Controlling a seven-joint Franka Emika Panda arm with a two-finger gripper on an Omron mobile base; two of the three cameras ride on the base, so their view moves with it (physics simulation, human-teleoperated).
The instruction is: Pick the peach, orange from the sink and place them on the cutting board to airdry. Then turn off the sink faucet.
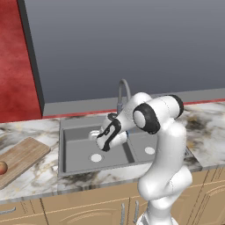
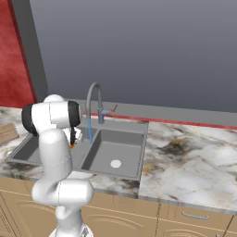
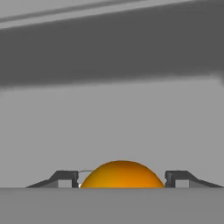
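Observation:
The bright orange (image 3: 122,175) sits between my gripper's (image 3: 122,179) two fingertips, which press against its sides. My gripper (image 1: 102,144) hangs low over the left basin of the grey sink (image 1: 79,151), and a sliver of the orange (image 2: 71,146) shows beside the arm. The reddish-tan peach (image 1: 2,168) rests on the wooden cutting board (image 1: 22,157) at the far left of the counter. The gooseneck faucet (image 2: 95,99) stands behind the sink, with a thin blue stream of water (image 2: 89,132) falling from its spout.
The marble counter (image 2: 185,152) stretches to the right of the sink. A grey wall panel (image 1: 132,44) rises behind the faucet and a red wall (image 1: 17,66) stands at the left. Wooden cabinet fronts (image 1: 88,206) run below the counter edge.

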